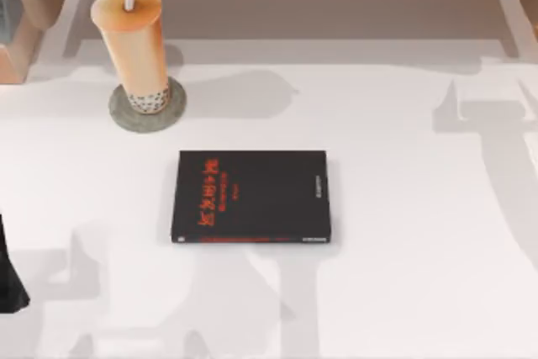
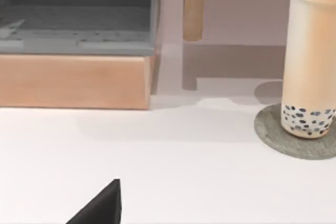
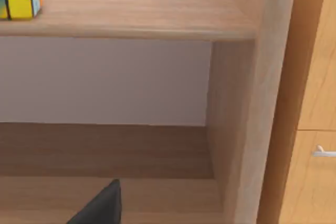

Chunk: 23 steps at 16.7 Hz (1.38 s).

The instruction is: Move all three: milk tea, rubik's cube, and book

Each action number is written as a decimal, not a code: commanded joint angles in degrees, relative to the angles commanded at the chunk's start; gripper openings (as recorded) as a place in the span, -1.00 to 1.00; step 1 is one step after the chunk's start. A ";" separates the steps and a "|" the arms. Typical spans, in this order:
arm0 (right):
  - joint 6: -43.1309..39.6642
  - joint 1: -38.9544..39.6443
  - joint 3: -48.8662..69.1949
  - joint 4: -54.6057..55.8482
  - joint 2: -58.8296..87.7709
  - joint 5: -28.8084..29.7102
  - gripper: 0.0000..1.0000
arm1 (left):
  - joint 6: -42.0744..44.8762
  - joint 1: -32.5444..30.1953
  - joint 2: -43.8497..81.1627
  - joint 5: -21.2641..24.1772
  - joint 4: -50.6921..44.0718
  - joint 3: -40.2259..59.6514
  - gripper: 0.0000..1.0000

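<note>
We cannot tell either pincer's state, so we should grip the milk tea (image 1: 133, 38) low, upright, off its coaster (image 1: 147, 107).

Bright, even, soft light over the white worktop (image 1: 403, 208). Pale grey arm-shaped shadows across its near and right parts. Soft shadow cast rightward from the milk tea (image 1: 132, 44) over the worktop. Dimmer under the wooden shelf (image 3: 131, 14). No glare; slightly soft edges throughout.
</note>
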 joint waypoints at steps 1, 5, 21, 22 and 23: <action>-0.24 -1.10 -6.52 -0.07 -6.10 -1.27 1.00 | 0.00 0.00 0.00 0.00 0.00 0.00 1.00; -0.63 -5.38 -29.92 0.20 -29.60 -6.16 1.00 | 0.00 0.00 0.00 0.00 0.00 0.00 1.00; 0.41 -10.46 -52.34 1.95 -53.10 -12.01 1.00 | 0.02 1.33 10.61 0.41 1.06 2.45 1.00; 0.41 -10.46 -52.34 1.95 -53.10 -12.01 1.00 | 0.05 1.71 12.40 0.82 2.05 3.95 1.00; 0.41 -10.46 -52.34 1.95 -53.10 -12.01 1.00 | 0.07 2.20 14.81 1.36 3.35 5.88 1.00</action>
